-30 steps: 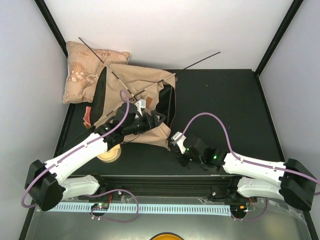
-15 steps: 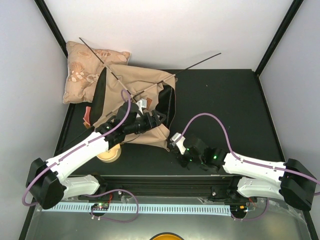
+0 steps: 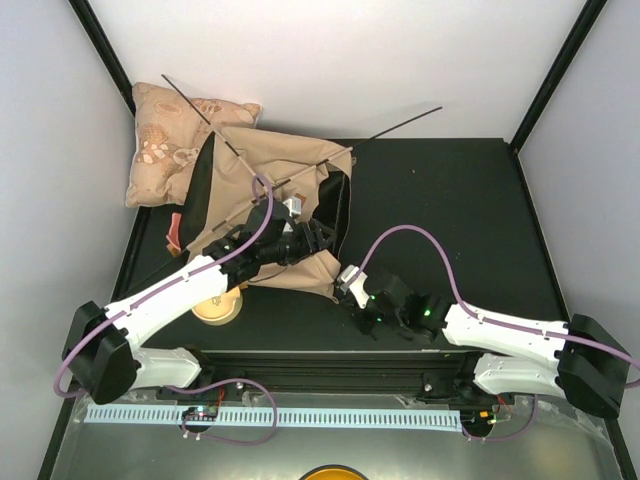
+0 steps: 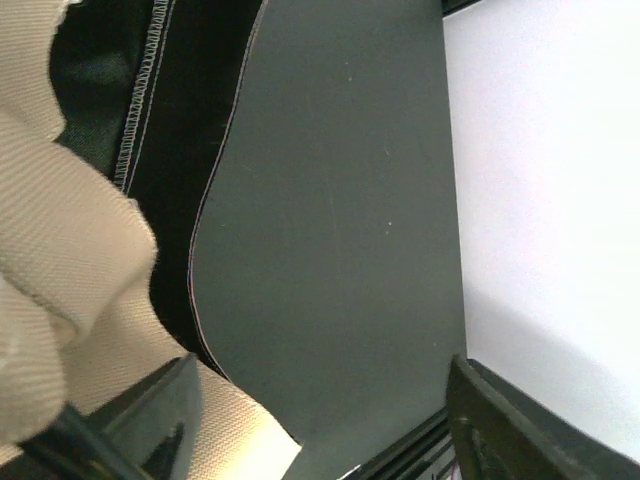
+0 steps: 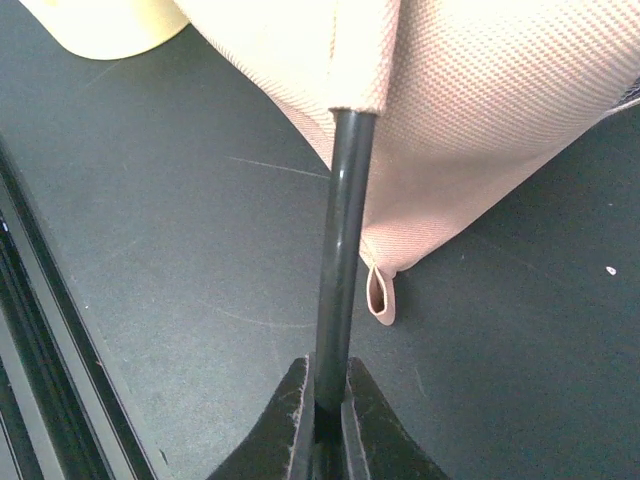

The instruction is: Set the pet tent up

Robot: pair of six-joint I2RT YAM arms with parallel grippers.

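Tan canvas pet tent (image 3: 285, 150) lies collapsed, left of centre. Right gripper (image 5: 328, 405) clamps its thin black pole (image 5: 342, 250). The pole axis runs straight ahead from the jaws into the tent's near corner. Left gripper (image 3: 312, 237) hangs spread-jawed over the fabric.

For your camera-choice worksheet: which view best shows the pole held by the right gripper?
Right wrist: the pole runs from the pet tent into the shut right gripper. Top view: too small to tell; left wrist misses it.
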